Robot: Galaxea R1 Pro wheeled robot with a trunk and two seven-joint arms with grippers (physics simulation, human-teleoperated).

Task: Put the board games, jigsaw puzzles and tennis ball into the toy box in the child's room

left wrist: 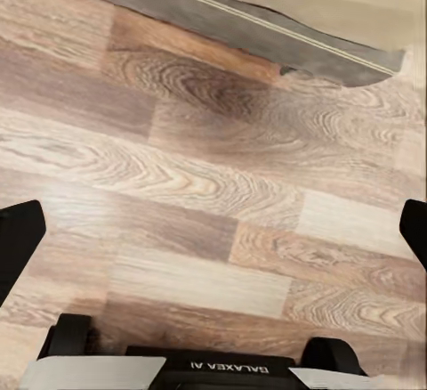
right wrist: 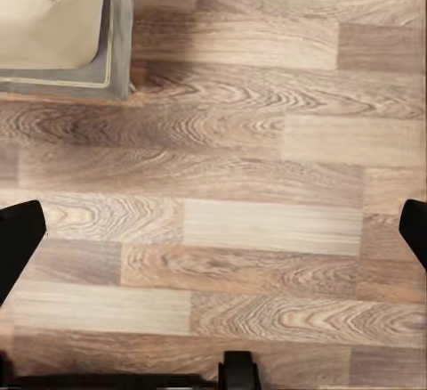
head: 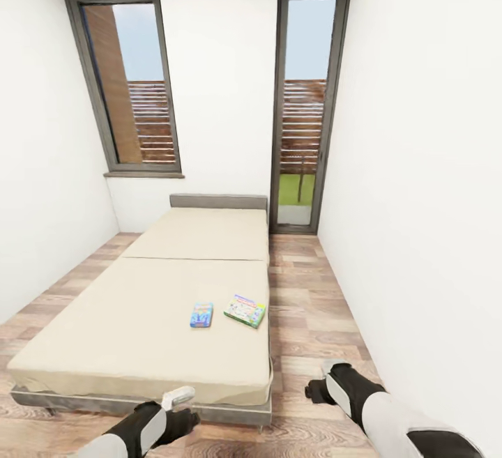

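White walls close in a narrow room, with a window [head: 132,81] on the far wall and a tall glass door [head: 305,106] beside it giving onto slatted fencing and a strip of grass. The wood-plank floor [head: 314,318] runs along the right of the bed [head: 160,318], a long beige mattress in two sections on a grey frame, its headboard against the far wall.

Two board games lie on the near part of the mattress, toward its right edge. The green board game [head: 245,310] sits flat and turned at an angle, close to the edge; the smaller blue board game [head: 201,315] lies just beside it on its left, the two apart.

At the foot of the bed the robot's two arms hang low. The left gripper [left wrist: 213,230] is over bare floor near the bed's grey frame corner [left wrist: 356,65], its dark fingers [left wrist: 18,239] spread wide with nothing between them. The right gripper [right wrist: 213,230] is likewise spread wide over planks, holding nothing, with the bed's corner [right wrist: 84,60] near it.
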